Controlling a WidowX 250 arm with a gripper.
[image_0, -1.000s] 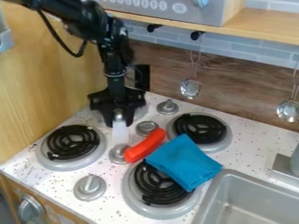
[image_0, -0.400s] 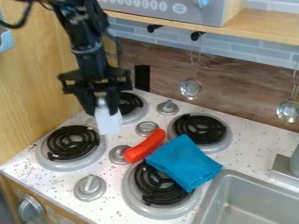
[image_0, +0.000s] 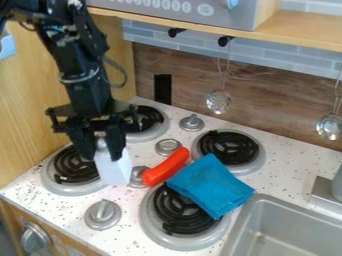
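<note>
Black fingers (image_0: 115, 145) of the gripper (image_0: 101, 154) stand slightly apart, clamped on the narrow upper end of a white object (image_0: 113, 167). It hangs over the right edge of the front-left burner (image_0: 61, 188). Right of it lies a red sausage-shaped thing (image_0: 166, 167), touching a folded blue cloth (image_0: 210, 185).

Light wood panel (image_0: 27, 110) along left side. Speckled white worktop (image_0: 60, 212), grey sink (image_0: 294, 230) set in at lower right. Behind worktop, brown wood-grain strip (image_0: 274, 112); pale blue-grey tiles (image_0: 294, 65) above strip. Light wooden shelf (image_0: 307, 35) across tiles.
</note>
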